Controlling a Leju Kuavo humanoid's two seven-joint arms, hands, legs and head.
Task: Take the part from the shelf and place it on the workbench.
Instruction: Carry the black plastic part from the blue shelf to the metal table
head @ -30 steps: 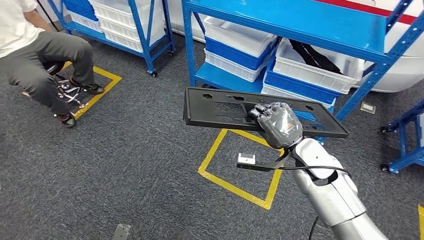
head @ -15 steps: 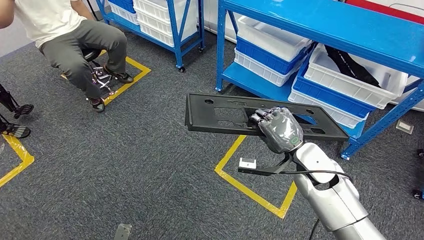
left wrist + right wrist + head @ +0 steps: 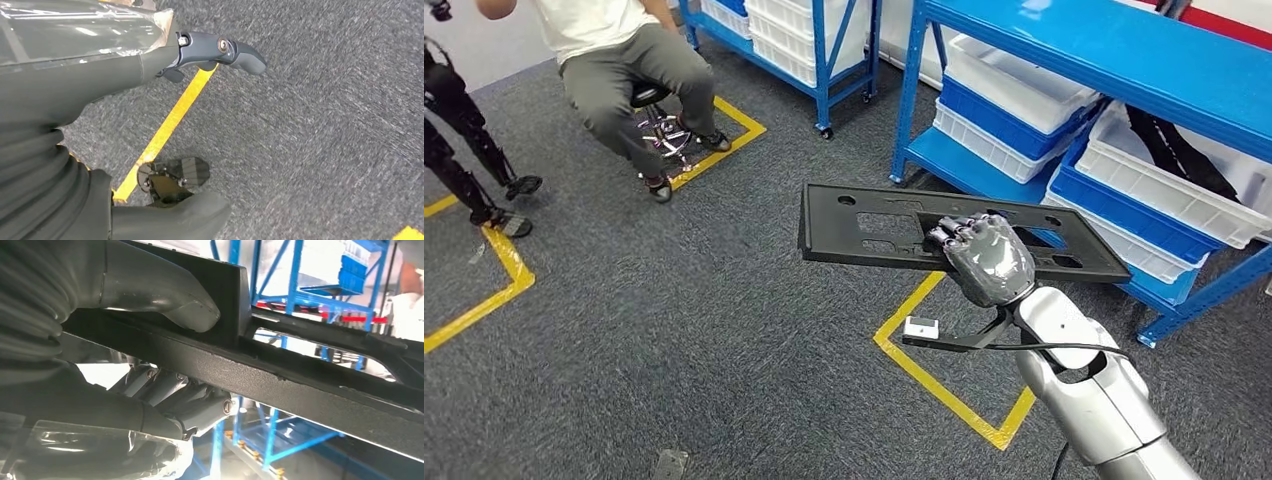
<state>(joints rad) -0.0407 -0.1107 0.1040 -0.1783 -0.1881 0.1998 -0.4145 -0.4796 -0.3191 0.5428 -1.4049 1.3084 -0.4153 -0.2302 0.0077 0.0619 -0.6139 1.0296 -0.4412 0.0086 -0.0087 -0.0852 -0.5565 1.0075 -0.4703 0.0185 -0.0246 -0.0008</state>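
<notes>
The part (image 3: 874,225) is a long flat black plastic panel with several cut-outs. My right hand (image 3: 984,258) grips it near the middle of its near edge and holds it level above the grey carpet. In the right wrist view the thumb (image 3: 165,290) lies on one face of the part (image 3: 310,385) and the fingers (image 3: 190,400) curl against the other. In the left wrist view my left hand (image 3: 150,100) hangs over the floor with nothing in it. Its fingers (image 3: 235,50) and thumb (image 3: 170,220) are apart.
A blue shelf (image 3: 1124,60) with white and blue bins stands at the right, behind the part. Another shelf (image 3: 824,40) stands at the back. A person (image 3: 624,60) sits on a stool at the upper left. Yellow tape (image 3: 944,390) marks squares on the carpet.
The whole picture has shifted to the right, so the camera has turned left. My right hand holds the part in the same grip.
</notes>
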